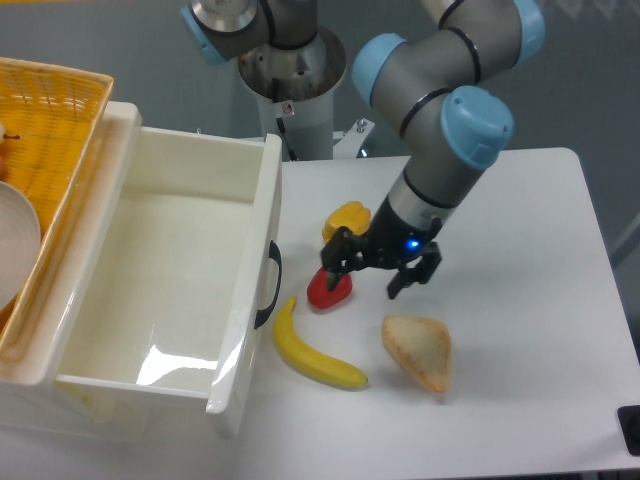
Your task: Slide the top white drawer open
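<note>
Nearest, we see a banana (315, 350) and a bread slice (418, 352) on the worktop (520, 300). Left of them, the top white drawer (170, 290) stands pulled out, its black handle (268, 285) free. Farther back our hand (380, 270) hangs spread and empty over a red pepper (328, 288), beside a yellow one (348, 217).

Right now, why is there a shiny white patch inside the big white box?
In the fixed camera view, that is glare: a light reflects off the glossy floor of the top white drawer, near its front. The banana casts only a soft shadow.
</note>
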{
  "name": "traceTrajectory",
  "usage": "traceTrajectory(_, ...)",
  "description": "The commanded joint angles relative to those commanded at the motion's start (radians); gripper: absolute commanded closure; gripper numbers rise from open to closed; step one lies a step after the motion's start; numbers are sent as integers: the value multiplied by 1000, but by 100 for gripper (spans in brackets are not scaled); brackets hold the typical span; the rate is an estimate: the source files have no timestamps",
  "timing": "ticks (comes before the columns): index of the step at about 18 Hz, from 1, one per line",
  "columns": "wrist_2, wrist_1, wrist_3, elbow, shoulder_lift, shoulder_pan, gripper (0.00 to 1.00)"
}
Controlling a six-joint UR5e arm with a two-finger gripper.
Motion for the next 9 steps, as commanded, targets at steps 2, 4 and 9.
traceTrajectory(2,57,8,49,0,-8,0,0)
traceTrajectory(4,77,37,74,0,-34,0,0)
traceTrajectory(9,244,130,209,24,-132,-8,0)
